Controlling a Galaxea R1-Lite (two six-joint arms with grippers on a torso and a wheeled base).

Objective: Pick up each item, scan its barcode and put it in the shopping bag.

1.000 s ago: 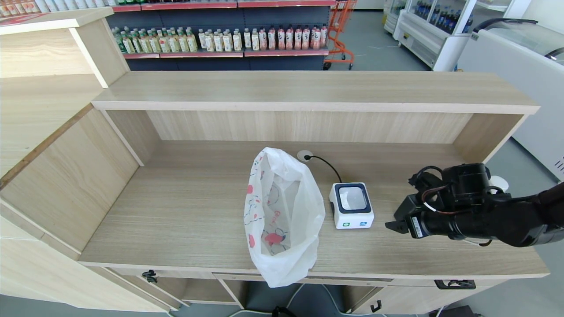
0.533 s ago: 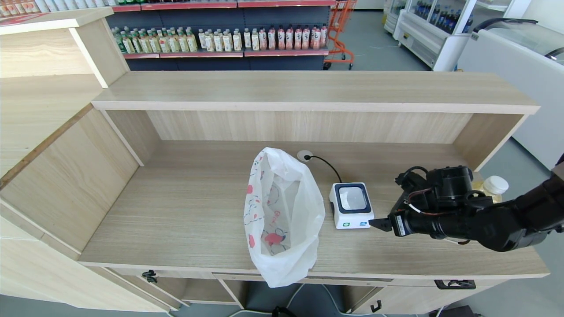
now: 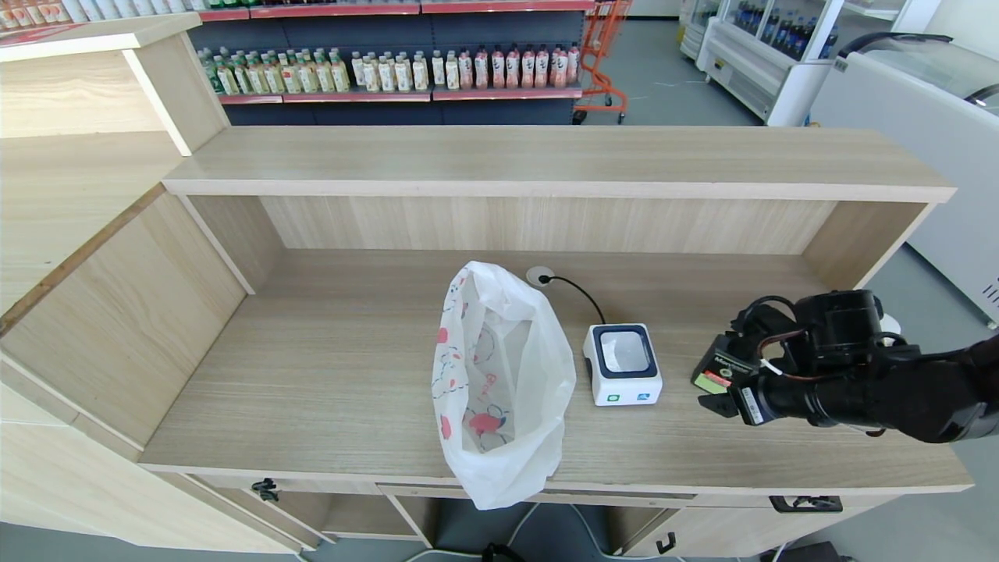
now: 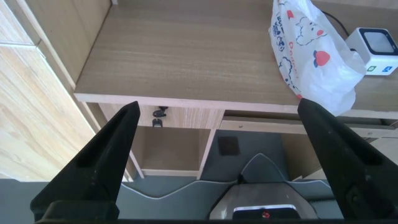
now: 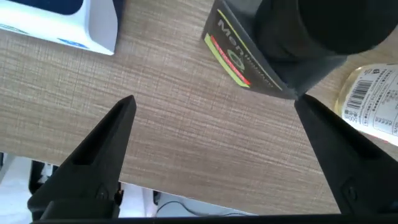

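Jaws of the left gripper (image 4: 217, 109) are gaping wide and empty, hanging before the front edge of the counter (image 3: 328, 367). The right gripper (image 3: 714, 394) is hovering low over the counter's right end, jaws apart and gripping nothing, tips just beside a dark pack (image 3: 722, 363). A bottle (image 5: 373, 106) is sitting close by the pack. Farther in, the scanner (image 3: 622, 363) is sitting beside the open shopping bag (image 3: 499, 382).

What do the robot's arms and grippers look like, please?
The right arm is bulky and black, with looped black cables, one thin white wire and a white printed label. The right gripper and left gripper have matt black wedge-shaped fingers.
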